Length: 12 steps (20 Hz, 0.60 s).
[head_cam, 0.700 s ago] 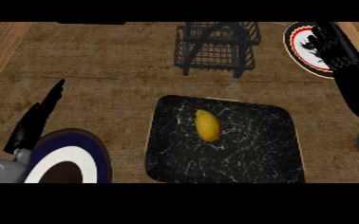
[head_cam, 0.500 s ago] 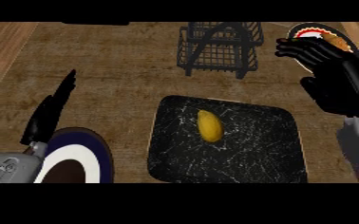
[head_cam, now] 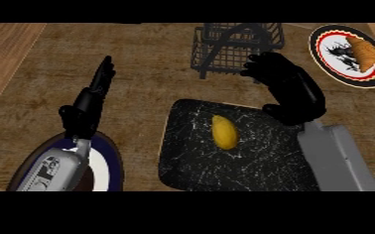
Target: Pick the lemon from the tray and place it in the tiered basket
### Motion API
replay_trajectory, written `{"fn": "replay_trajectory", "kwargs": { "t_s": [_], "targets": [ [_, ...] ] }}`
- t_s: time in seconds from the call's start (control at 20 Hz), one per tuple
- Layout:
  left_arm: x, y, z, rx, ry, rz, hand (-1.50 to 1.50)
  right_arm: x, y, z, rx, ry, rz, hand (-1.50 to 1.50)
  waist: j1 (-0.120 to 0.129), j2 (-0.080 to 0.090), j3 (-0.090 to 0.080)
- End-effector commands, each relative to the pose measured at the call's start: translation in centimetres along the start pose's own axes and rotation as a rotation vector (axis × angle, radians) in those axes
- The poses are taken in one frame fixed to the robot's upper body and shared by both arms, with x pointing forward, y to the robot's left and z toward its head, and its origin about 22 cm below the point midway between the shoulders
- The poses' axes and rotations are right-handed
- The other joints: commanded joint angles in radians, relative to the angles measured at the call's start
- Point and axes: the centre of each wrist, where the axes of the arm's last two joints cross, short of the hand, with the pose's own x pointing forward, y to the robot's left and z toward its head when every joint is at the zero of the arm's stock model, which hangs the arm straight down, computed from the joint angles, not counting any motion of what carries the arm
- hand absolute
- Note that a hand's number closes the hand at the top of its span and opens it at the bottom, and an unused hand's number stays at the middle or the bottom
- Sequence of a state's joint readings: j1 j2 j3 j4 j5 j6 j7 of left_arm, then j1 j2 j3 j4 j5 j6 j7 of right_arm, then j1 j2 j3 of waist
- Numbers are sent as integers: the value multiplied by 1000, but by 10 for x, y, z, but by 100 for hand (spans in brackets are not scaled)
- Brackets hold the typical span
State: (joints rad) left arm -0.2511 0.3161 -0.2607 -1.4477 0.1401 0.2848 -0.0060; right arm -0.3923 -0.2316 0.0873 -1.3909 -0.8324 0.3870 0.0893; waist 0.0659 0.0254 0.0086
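Starting at the counter's (head_cam: 150, 72) left side, the left hand (head_cam: 89, 101) is seen with its fingers straight and close together, pointing toward the far edge and holding nothing. Its grey forearm (head_cam: 51, 171) is laid across a blue-rimmed plate (head_cam: 111, 154) at the near left corner, part of which is hidden by the arm. Further right, a black speckled tray (head_cam: 198, 171) is set near the counter's near edge, right of the middle. The lemon (head_cam: 224, 132) is found lying on the tray, in its far half and slightly left of the tray's middle, untouched by either hand. Beyond the tray, at the far edge of the counter, a dark wire basket (head_cam: 230, 47) is placed; nothing can be made out inside it. The right hand (head_cam: 291, 89) is held over the tray's far right corner, just beside the basket's near right side, its fingers relaxed and slightly bent, with nothing grasped. It is kept apart from the lemon. At the far right corner, a red-rimmed plate (head_cam: 322, 59) is seen, with a brown pastry (head_cam: 361, 52) lying on it.
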Motion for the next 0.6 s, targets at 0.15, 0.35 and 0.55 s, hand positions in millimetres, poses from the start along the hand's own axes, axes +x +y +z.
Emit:
{"fn": "replay_trajectory", "kwargs": {
  "t_s": [0.15,0.35,0.55],
  "targets": [
    [-8,-28,15,56,-16,35,0,40,-65,27,341,-24,-30,-150,-29,-13,-5],
    [-8,-26,13,49,-4,29,0,120,-62,19,447,85,348,-150,-44,-19,-7],
    [-6,-16,12,65,5,30,0,186,-25,7,592,151,712,-150,-50,-27,-7]
  ]
}}
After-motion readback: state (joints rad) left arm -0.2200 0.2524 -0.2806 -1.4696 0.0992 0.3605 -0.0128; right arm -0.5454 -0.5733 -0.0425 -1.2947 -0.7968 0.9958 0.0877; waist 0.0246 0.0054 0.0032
